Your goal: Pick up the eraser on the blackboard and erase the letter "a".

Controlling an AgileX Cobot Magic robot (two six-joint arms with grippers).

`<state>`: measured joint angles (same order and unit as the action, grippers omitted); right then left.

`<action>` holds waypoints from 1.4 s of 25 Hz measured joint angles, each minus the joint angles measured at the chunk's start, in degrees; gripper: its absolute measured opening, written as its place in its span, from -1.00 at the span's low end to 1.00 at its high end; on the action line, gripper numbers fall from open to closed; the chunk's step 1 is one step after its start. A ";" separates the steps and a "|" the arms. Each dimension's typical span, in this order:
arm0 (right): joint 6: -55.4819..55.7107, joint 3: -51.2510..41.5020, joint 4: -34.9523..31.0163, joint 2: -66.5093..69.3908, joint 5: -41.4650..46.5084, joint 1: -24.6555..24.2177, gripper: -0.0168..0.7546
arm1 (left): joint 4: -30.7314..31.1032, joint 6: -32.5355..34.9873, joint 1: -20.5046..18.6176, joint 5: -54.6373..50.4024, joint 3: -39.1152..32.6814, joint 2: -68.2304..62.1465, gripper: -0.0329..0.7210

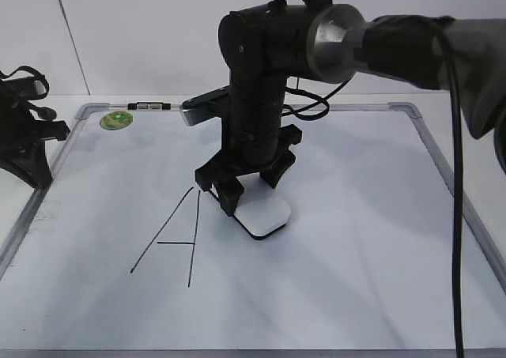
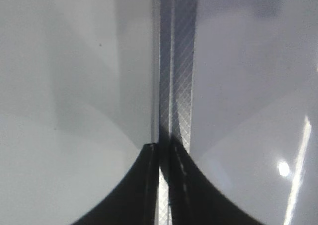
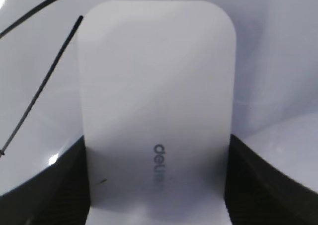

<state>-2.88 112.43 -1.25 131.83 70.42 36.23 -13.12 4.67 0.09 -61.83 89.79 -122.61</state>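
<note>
The white eraser (image 1: 266,214) lies flat on the blackboard (image 1: 356,239), just right of a large angular capital "A" (image 1: 178,235). My right gripper (image 1: 254,192) reaches across to the middle and is shut on the eraser. In the right wrist view its dark fingers (image 3: 156,153) press both long sides of the eraser (image 3: 156,76), which bears grey lettering. Two strokes of the capital "A" (image 3: 44,91) show at the left there. No small letter "a" is in view. My left gripper (image 2: 163,150) is shut and empty over a grey frame strip (image 2: 181,76).
A round green sticker (image 1: 116,120) sits near the board's far left corner. A small dark and white clip (image 1: 149,105) sits on the far frame. The left arm (image 1: 20,129) rests off the board's left edge. The right arm's cable (image 1: 455,216) hangs at the right.
</note>
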 joint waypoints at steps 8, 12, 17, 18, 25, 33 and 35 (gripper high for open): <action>1.17 0.00 1.80 0.00 0.00 -0.04 0.41 | -0.11 0.00 0.00 0.00 0.00 0.00 -0.82; 1.87 0.00 0.63 0.00 0.00 -1.56 0.41 | -0.18 0.00 0.00 0.10 0.00 0.00 -0.82; 2.88 0.00 1.25 0.00 -0.22 -4.98 0.41 | -0.45 0.04 0.00 0.10 0.00 0.00 -0.82; 2.88 0.00 1.25 0.00 -0.33 -5.84 0.41 | -0.45 0.04 0.00 0.10 0.00 0.00 -0.82; 3.67 0.00 2.74 -0.35 -0.33 -9.65 0.41 | -1.09 0.04 0.00 0.20 0.00 -0.01 -0.82; 6.68 -0.05 6.60 -6.82 -0.20 -10.29 0.41 | -1.85 0.13 0.00 0.20 0.00 -0.11 -0.82; 8.30 0.19 8.52 -9.90 -0.20 -10.29 0.41 | -1.85 0.13 0.00 0.20 0.00 -0.11 -0.82</action>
<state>5.42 112.62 7.26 121.93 70.22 25.95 -14.98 4.80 0.09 -61.62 89.79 -122.72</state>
